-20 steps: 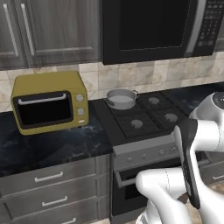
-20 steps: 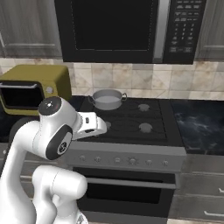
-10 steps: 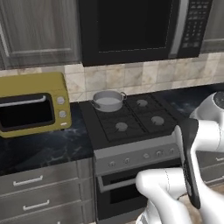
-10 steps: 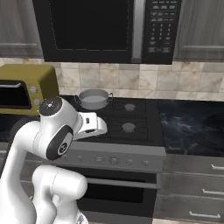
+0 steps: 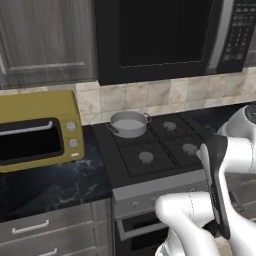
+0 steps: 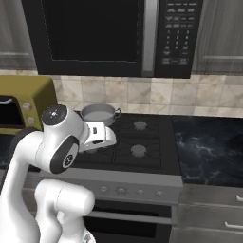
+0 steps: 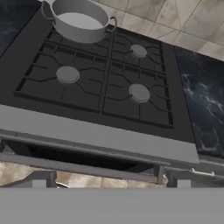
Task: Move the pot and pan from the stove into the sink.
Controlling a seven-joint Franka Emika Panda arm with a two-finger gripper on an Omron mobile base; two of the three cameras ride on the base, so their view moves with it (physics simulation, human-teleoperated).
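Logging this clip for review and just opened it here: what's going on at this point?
Nothing is being handled yet. The white arm is folded low in front of the stove, with its claw open and empty. The grey pot sits on the stove's back-left burner, untouched; the hand view looks across the grates at the pot from the front edge. A yellow toaster oven stands on the counter left of the stove. Over the last second the base has been driving, so the views have slid sideways.
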